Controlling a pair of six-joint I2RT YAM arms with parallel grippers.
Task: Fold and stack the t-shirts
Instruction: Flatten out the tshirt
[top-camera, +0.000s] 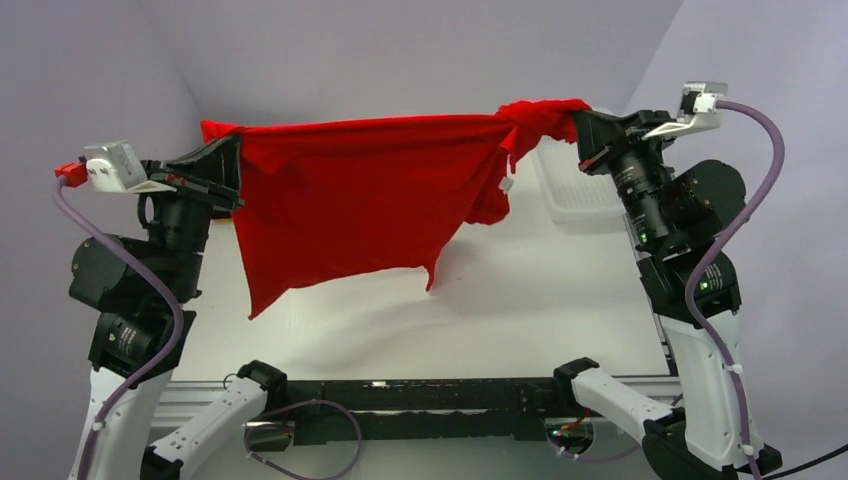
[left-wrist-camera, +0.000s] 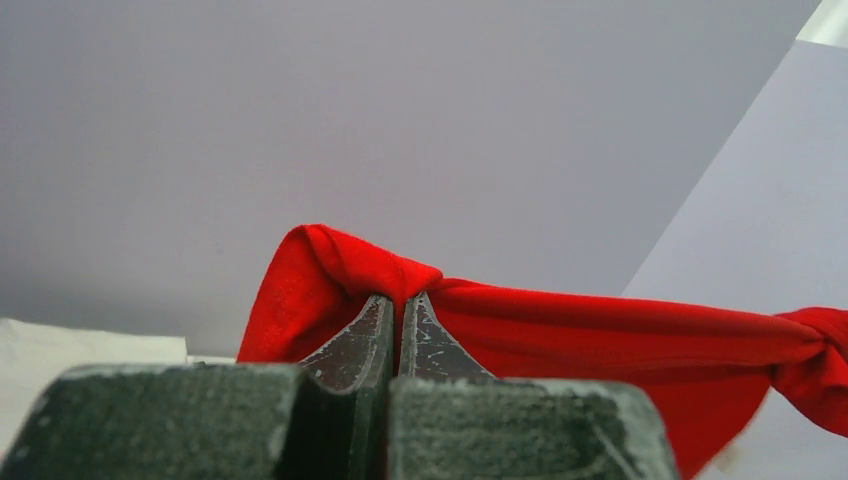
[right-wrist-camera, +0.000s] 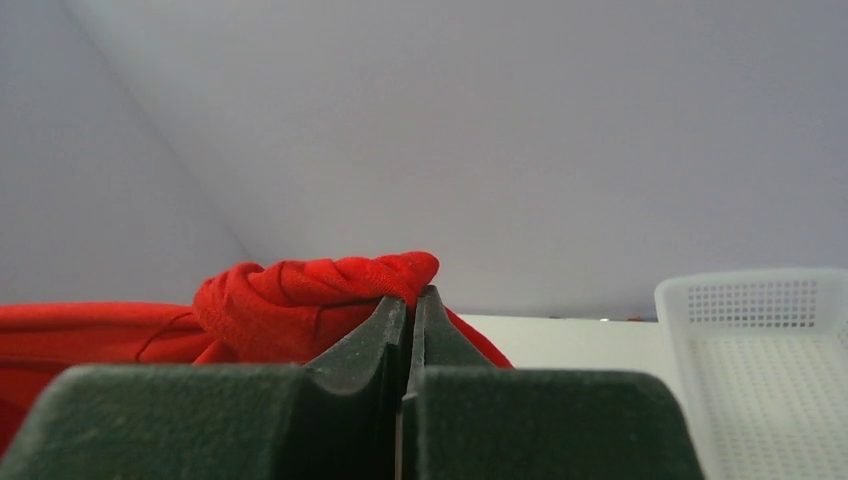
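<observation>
A bright red t-shirt (top-camera: 370, 195) hangs stretched in the air between my two grippers, its lower edge dangling just above the white table (top-camera: 540, 290). My left gripper (top-camera: 232, 165) is shut on the shirt's left top corner; in the left wrist view its jaws (left-wrist-camera: 400, 300) pinch a fold of red cloth (left-wrist-camera: 330, 270). My right gripper (top-camera: 582, 130) is shut on the bunched right corner, where twisted red fabric (right-wrist-camera: 300, 295) sits against the fingertips (right-wrist-camera: 413, 298). A folded white shirt is in view at the left edge of the left wrist view.
A white plastic mesh basket (top-camera: 580, 190) stands at the back right of the table, behind the right gripper, also seen as the mesh basket (right-wrist-camera: 770, 350) in the right wrist view. Lilac walls close in the back and sides.
</observation>
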